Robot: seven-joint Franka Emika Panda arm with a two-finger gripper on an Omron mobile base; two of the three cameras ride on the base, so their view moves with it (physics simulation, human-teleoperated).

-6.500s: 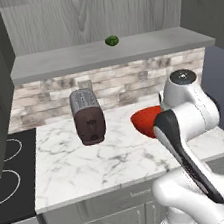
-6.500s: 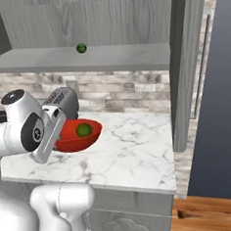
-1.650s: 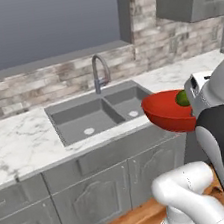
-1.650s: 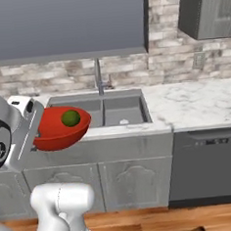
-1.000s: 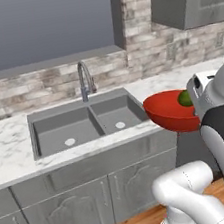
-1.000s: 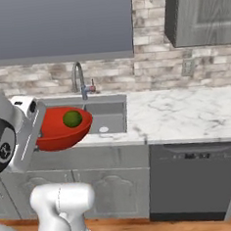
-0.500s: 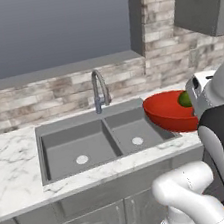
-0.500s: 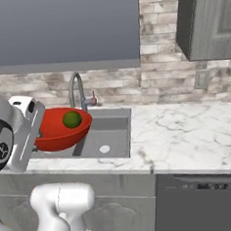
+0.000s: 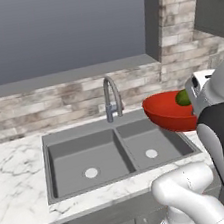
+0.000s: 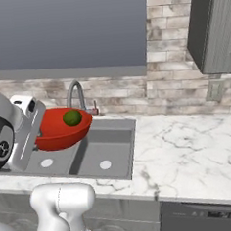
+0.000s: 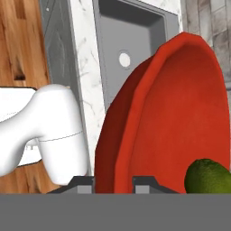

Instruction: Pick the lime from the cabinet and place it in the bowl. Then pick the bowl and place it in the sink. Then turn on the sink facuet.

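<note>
Left base view gives us the widest thing first: the white marble counter [image 9: 20, 197], running under a large grey window panel [image 9: 57, 31] and a strip of brick backsplash [image 9: 42, 106]. Set into that counter we see the sink [image 9: 115, 154], a grey metal two-basin unit with a round drain in each basin. In the right base view we find a grey wall cabinet [image 10: 213, 26] at upper right, and the same marble stretching away to the right of the sink.

At the back edge of the sink, about where the two basins meet, we see the sink facuet [image 9: 112, 99], tall and slim with an arched spout curving toward us.

Next we come to the bowl [image 9: 170, 113], glossy red and shallow, held up in the air over the right-hand side of the sink and clear of the basin floor. From the hand view we see the claw [image 11: 113, 182] pinching the bowl's rim, one dark tip on either side of the red wall.

Smallest of all, the lime [image 9: 183, 98] lies inside the bowl, dark green and round, resting against its inner wall.
</note>
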